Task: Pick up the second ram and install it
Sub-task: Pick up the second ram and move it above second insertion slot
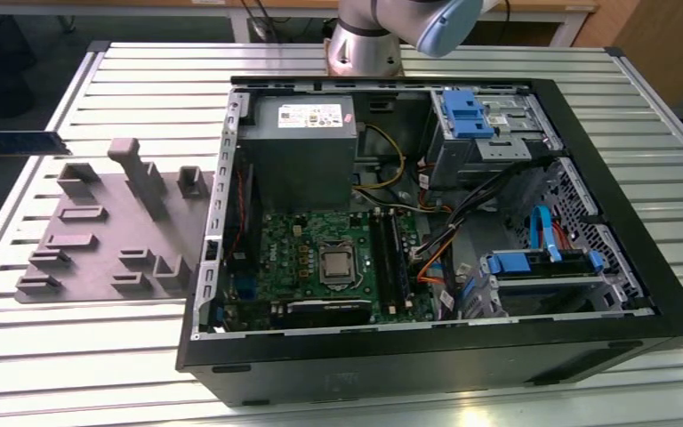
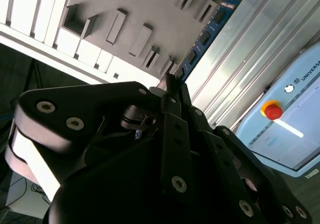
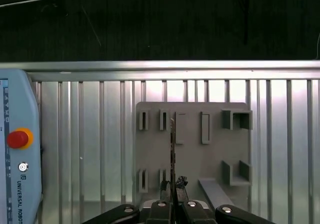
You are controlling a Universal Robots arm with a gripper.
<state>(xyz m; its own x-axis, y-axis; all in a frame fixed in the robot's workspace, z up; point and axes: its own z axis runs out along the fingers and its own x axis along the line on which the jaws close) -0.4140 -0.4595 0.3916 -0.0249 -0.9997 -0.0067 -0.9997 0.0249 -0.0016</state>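
The second ram (image 1: 24,142) is a thin dark stick with a blue edge, held level in the air at the exterior view's far left, apart from the gray holder (image 1: 104,227). My gripper (image 3: 173,188) is shut on one end of it. In the first wrist view the ram (image 3: 172,144) is seen edge-on, pointing toward the holder (image 3: 215,154). In the second wrist view the ram (image 2: 206,34) sticks out from between the black fingers (image 2: 170,91). The motherboard (image 1: 317,267) lies inside the open computer case (image 1: 437,356), with long black slots (image 1: 391,258) beside the processor.
The case holds a gray power supply (image 1: 300,142), blue drive brackets (image 1: 466,111), and loose cables (image 1: 484,191). A teach pendant with a red button (image 3: 19,138) lies on the slatted metal table (image 3: 90,149). The arm's base (image 1: 363,44) stands behind the case.
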